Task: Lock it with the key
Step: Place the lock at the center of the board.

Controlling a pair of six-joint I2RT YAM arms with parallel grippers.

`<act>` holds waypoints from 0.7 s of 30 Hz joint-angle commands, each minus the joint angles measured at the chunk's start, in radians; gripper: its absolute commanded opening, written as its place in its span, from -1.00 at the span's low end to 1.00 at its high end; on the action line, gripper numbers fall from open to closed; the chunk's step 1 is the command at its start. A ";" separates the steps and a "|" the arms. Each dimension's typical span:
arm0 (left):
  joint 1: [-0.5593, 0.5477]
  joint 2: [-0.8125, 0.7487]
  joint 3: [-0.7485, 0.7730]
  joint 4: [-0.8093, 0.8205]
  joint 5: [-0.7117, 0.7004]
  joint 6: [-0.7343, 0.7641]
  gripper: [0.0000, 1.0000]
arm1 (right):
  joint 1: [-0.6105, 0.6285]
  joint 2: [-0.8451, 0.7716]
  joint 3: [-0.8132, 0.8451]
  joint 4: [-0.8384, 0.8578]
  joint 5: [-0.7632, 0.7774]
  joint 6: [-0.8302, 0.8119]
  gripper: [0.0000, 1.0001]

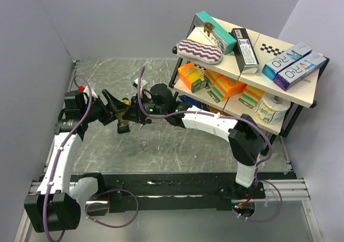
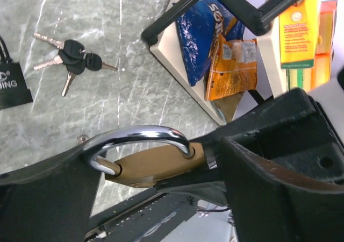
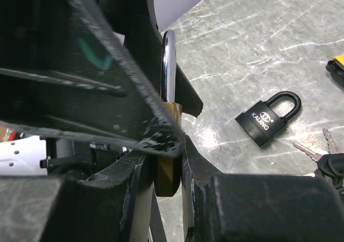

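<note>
A brass padlock [image 2: 156, 164] with a chrome shackle [image 2: 141, 134] is held in the air by my right gripper. My left gripper [image 2: 156, 175] is open around it and closing, one finger at the shackle end and one at the far end of the body. My right gripper [image 3: 167, 172] is shut on the brass body [image 3: 170, 161], and its shackle [image 3: 168, 64] sticks up past the left gripper's dark fingers. In the top view the two grippers meet over the table's left middle, left gripper [image 1: 119, 112] and right gripper [image 1: 142, 112]. A bunch of black-headed keys [image 2: 72, 59] lies loose on the table. No key shows in the brass padlock.
A black padlock [image 3: 267, 121] lies flat on the marble table [image 1: 177, 145], and it also shows in the left wrist view [image 2: 12, 86]. A two-tier shelf [image 1: 252, 75] with boxes and snack bags stands at the right. A small metal bit [image 1: 144, 143] lies near the front.
</note>
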 commanded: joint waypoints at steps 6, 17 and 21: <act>-0.004 0.016 -0.014 0.015 0.002 -0.173 0.69 | 0.027 -0.035 0.074 0.126 0.095 0.058 -1.00; -0.006 0.016 -0.034 -0.003 -0.004 -0.208 -0.02 | 0.030 -0.028 0.069 0.150 0.052 0.061 -1.00; -0.004 0.028 -0.021 -0.081 -0.068 -0.167 -0.98 | 0.030 -0.045 0.041 0.140 0.006 0.048 -0.27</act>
